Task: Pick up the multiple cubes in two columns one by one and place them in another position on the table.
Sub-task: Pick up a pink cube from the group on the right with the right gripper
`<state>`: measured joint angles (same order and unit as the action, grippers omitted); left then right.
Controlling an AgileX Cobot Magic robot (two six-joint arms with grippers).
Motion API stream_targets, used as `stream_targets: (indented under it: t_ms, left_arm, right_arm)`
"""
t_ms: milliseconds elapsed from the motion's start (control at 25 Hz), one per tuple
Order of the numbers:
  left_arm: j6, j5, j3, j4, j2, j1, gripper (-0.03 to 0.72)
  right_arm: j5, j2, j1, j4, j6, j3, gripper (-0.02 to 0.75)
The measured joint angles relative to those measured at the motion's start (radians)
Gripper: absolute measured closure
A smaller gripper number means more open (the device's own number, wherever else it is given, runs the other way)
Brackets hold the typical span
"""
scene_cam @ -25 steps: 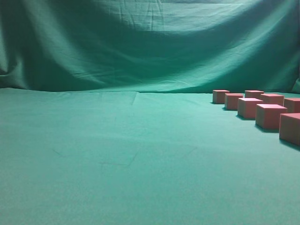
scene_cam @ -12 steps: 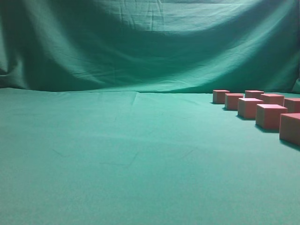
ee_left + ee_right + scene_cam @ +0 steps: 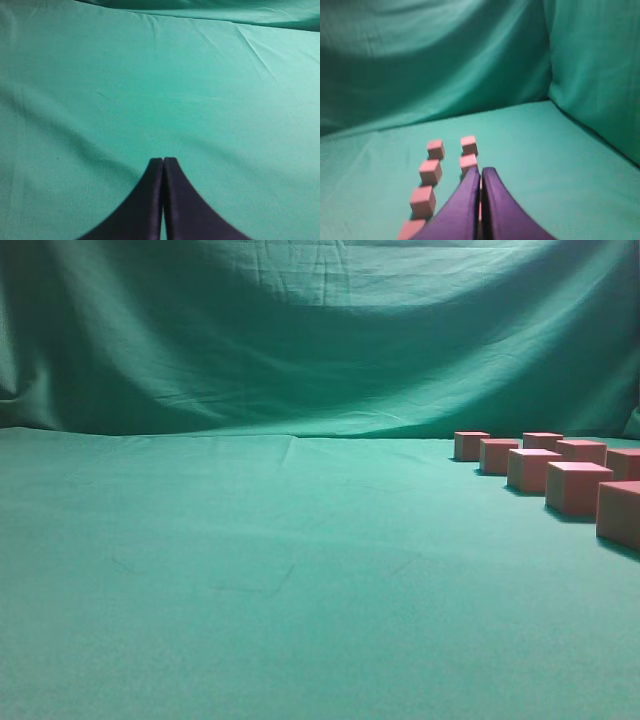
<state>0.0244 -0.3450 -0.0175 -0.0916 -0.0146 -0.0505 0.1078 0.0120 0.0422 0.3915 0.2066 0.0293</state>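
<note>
Several pinkish-red cubes (image 3: 577, 488) stand in two columns on the teal table (image 3: 250, 570) at the right edge of the exterior view; neither gripper shows there. In the right wrist view the same cubes (image 3: 430, 171) run away in two rows, and my right gripper (image 3: 481, 171) hovers above the near end of the right row, shut with nothing in it. Its fingers (image 3: 465, 205) hide the nearer cubes of that row. My left gripper (image 3: 163, 160) is shut and empty over bare cloth, with no cube in its view.
The same teal fabric rises as a draped backdrop (image 3: 320, 330) behind the table and as a side wall (image 3: 595, 65) to the right of the cubes. Wrinkled bare cloth (image 3: 150, 90) stretches left of the cube columns.
</note>
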Motion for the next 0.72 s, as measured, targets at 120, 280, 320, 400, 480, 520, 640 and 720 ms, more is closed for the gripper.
stream_targets:
  t_ms: [120, 280, 320, 400, 480, 520, 640, 720]
  left_arm:
    - [0.000, 0.000, 0.000, 0.000, 0.000, 0.000, 0.688]
    - [0.000, 0.000, 0.000, 0.000, 0.000, 0.000, 0.688]
    - [0.000, 0.000, 0.000, 0.000, 0.000, 0.000, 0.688]
    - [0.000, 0.000, 0.000, 0.000, 0.000, 0.000, 0.688]
    - [0.000, 0.000, 0.000, 0.000, 0.000, 0.000, 0.688]
    - [0.000, 0.000, 0.000, 0.000, 0.000, 0.000, 0.688]
    - [0.000, 0.000, 0.000, 0.000, 0.000, 0.000, 0.688]
    - [0.000, 0.000, 0.000, 0.000, 0.000, 0.000, 0.688]
  right_arm:
    - [0.003, 0.000, 0.000, 0.044, -0.006, -0.002, 0.738]
    - [0.114, -0.017, 0.000, 0.049, 0.006, -0.101, 0.738]
    - [0.145, -0.041, 0.000, 0.049, 0.028, -0.136, 0.738]
    - [0.250, -0.128, 0.000, 0.049, 0.086, -0.225, 0.738]
    - [0.351, -0.229, 0.000, 0.049, 0.114, -0.294, 0.738]
    - [0.395, -0.285, 0.000, 0.052, 0.122, -0.325, 0.738]
    - [0.511, -0.427, 0.000, 0.097, 0.124, -0.389, 0.738]
    - [0.580, -0.504, 0.000, 0.141, 0.126, -0.416, 0.738]
